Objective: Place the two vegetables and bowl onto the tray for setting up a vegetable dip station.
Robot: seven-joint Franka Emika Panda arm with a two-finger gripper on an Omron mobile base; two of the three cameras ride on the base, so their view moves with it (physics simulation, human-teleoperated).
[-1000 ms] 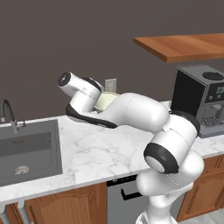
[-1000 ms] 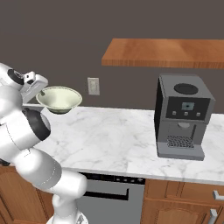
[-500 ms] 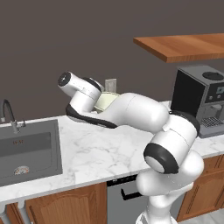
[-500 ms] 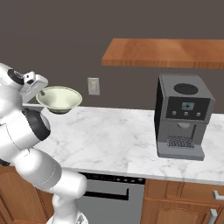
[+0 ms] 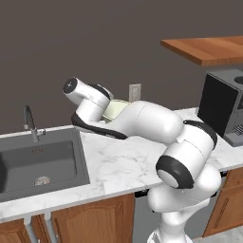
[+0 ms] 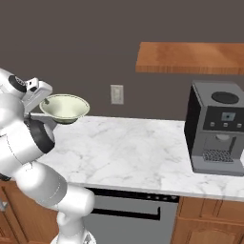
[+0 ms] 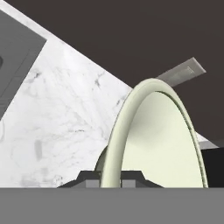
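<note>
The pale cream-green bowl [image 6: 64, 107] hangs upright above the left part of the marble counter [image 6: 128, 147], near the wall. My gripper [image 6: 46, 100] is shut on the bowl's left rim. In the hand view the rim of the bowl [image 7: 162, 135] runs up edge-on from between the two fingertips, where the gripper [image 7: 110, 178] clamps it. From the left base view a slice of the bowl [image 5: 116, 109] shows behind my forearm. The tray and the two vegetables are out of view.
A grey sink [image 5: 38, 161] with a faucet [image 5: 31, 124] is set into the counter at the left. A dark coffee machine [image 6: 217, 128] stands at the right under a wooden shelf [image 6: 190, 57]. A wall outlet [image 6: 116, 94] sits behind the bowl.
</note>
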